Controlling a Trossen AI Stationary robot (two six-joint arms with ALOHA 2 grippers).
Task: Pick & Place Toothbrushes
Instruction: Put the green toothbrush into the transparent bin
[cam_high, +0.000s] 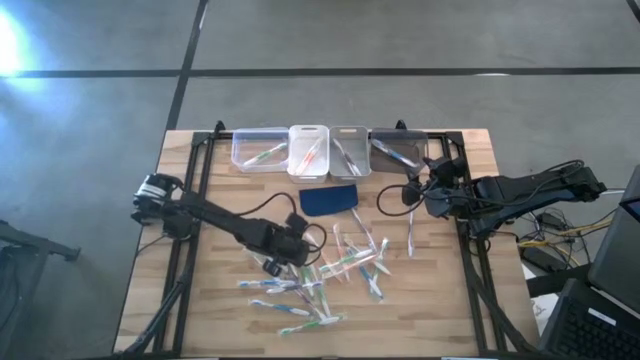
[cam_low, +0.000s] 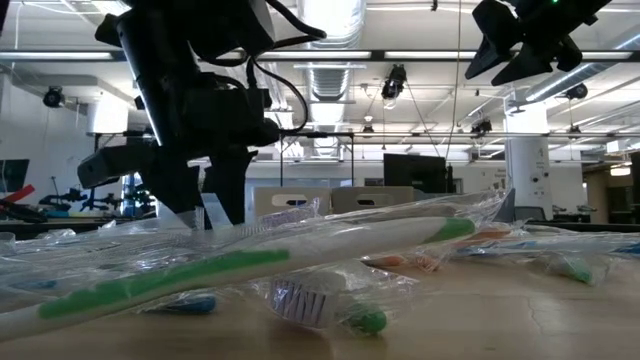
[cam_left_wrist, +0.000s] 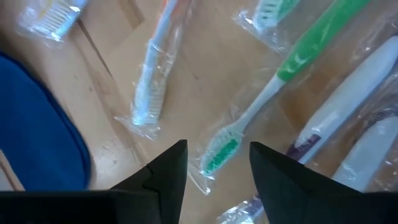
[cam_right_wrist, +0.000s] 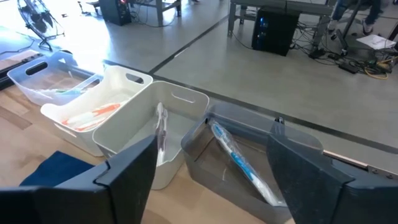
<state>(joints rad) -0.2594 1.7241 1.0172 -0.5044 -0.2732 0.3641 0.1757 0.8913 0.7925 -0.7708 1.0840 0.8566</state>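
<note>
Green brush (cam_left_wrist: 273, 93) just ahead of spread left fingers (cam_left_wrist: 168, 171), bristle end between them, handle slanting away; right gripper (cam_right_wrist: 208, 177) farther, released.

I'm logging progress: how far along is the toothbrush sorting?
Early. Each of the four bins holds only a brush or two. The left gripper, open, hovers over a green toothbrush. The right gripper is open and empty. The pile remains.

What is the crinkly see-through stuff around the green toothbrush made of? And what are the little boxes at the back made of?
The wrapper around the green toothbrush looks like thin clear plastic film: it creases and glints. The four bins look like hard plastic: the two middle ones seem milky white and smooth, and the dark bin is tinted and partly see-through.
</note>
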